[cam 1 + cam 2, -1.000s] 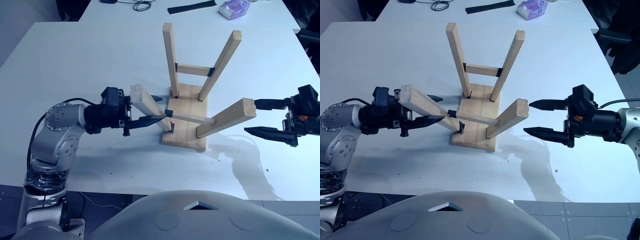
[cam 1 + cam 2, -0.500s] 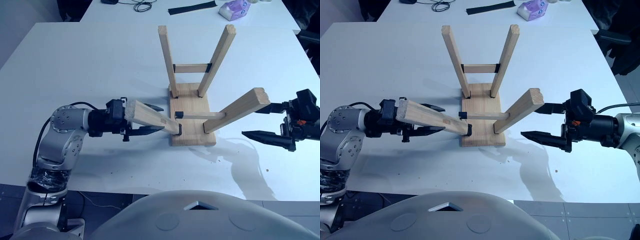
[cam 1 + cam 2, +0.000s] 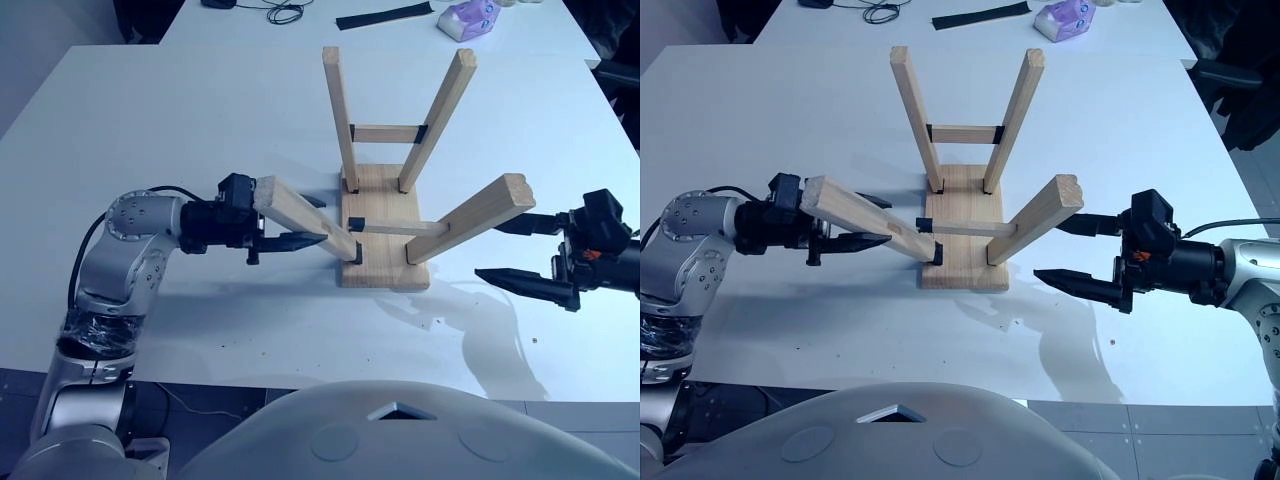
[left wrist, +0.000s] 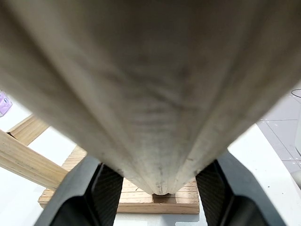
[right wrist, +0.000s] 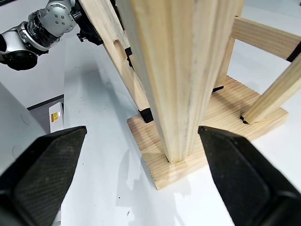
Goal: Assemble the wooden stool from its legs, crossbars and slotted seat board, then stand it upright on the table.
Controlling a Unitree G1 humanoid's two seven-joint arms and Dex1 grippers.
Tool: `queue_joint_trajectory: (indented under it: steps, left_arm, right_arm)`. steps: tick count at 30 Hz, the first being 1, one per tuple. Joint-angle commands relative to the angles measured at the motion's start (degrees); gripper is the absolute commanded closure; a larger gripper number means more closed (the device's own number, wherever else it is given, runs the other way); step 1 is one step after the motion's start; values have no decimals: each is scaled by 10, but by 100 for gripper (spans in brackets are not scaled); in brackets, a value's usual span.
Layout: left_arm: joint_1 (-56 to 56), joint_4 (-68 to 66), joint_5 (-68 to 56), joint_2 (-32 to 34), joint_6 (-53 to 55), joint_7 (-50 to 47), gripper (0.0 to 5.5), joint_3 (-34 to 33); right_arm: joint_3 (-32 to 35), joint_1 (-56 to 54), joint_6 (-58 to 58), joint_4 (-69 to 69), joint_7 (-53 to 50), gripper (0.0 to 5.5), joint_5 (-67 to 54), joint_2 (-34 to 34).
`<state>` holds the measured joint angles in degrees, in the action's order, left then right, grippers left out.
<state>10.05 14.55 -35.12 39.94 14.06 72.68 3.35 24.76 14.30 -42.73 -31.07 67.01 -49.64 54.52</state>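
Nearest me, the left gripper (image 3: pixel 318 222) is closed across the near left leg (image 3: pixel 295 212), which slants up and outward. From the left wrist the leg lies pressed between both dark pads (image 4: pixel 110 193). Opposite, the right gripper (image 3: pixel 490 250) is spread wide. Both fingers are below the tip of the near right leg (image 3: pixel 470 218), and from the right wrist there is a gap on either side. That leg hides the upper fingertip from the head camera.

The stool is upside down on the white table (image 3: pixel 180 120), midway between the arms. The seat board (image 3: pixel 385 272) lies flat. A near crossbar (image 3: pixel 400 228) is set in the near right leg only, its black-tipped left end free of the near left leg.

Behind these rise the far left leg (image 3: pixel 338 115) and far right leg (image 3: pixel 437 118), steeper and linked by the far crossbar (image 3: pixel 388 134).

On a second table beyond are a black strip (image 3: pixel 385 16), a purple tissue pack (image 3: pixel 468 18) (its print is too small for me to read) and dark cables (image 3: pixel 285 10).
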Motion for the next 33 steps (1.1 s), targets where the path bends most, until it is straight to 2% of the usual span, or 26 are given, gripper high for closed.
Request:
queue_joint_trajectory:
  steps: [1,12,24,33]
  left_arm:
    - [15,-27,36,28,26,9,331,21]
    - [91,-75,85,37,31,32,331,87]
    - [168,-118,87,39,109,55,331,135]
    - [171,-111,104,49,89,79,331,164]
  right_arm:
    - [-5,0,7,-12,-10,113,-3,-5]
    - [-17,10,16,-39,-37,113,-1,-27]
    - [-34,26,34,-65,-74,113,5,-52]
    - [-43,37,42,-76,-93,113,5,-61]
